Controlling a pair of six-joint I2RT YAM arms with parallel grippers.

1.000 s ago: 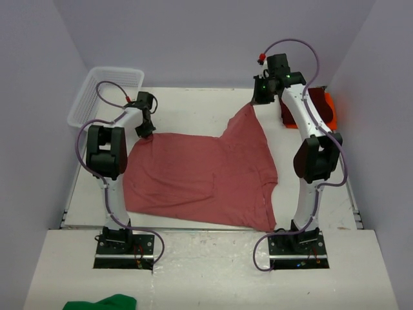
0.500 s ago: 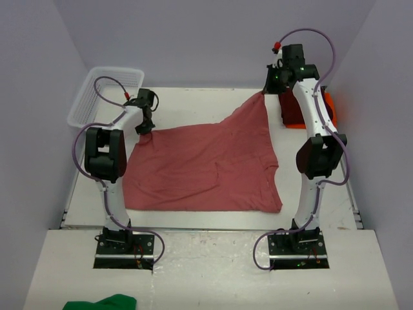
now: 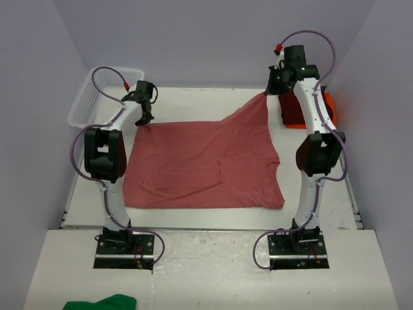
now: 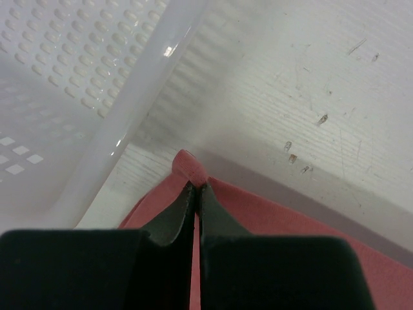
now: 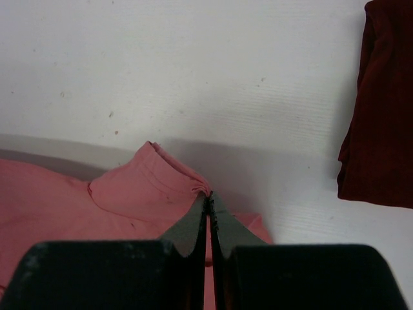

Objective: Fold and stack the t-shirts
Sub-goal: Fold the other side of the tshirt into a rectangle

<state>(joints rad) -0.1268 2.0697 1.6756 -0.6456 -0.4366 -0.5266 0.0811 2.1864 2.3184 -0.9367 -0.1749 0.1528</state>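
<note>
The rose t-shirt (image 3: 206, 161) lies spread across the table. My left gripper (image 3: 143, 121) is shut on its far left corner, seen in the left wrist view (image 4: 195, 187) just beside the basket wall. My right gripper (image 3: 266, 93) is shut on its far right corner (image 5: 208, 194) and holds it lifted above the table. The dark maroon t-shirt (image 5: 381, 110) lies folded at the far right, on top of the orange t-shirt (image 3: 328, 111); in the top view the right arm hides most of the maroon one.
A white mesh basket (image 3: 87, 103) stands at the far left corner, close to my left gripper. A green cloth (image 3: 103, 302) lies at the near left, on the white surface that my arms are mounted on. The grey walls close in the back and both sides.
My right gripper has carried its shirt corner back and to the right. My left gripper has drawn its corner slightly further back. The shirt has been pulled out flatter and wider.
</note>
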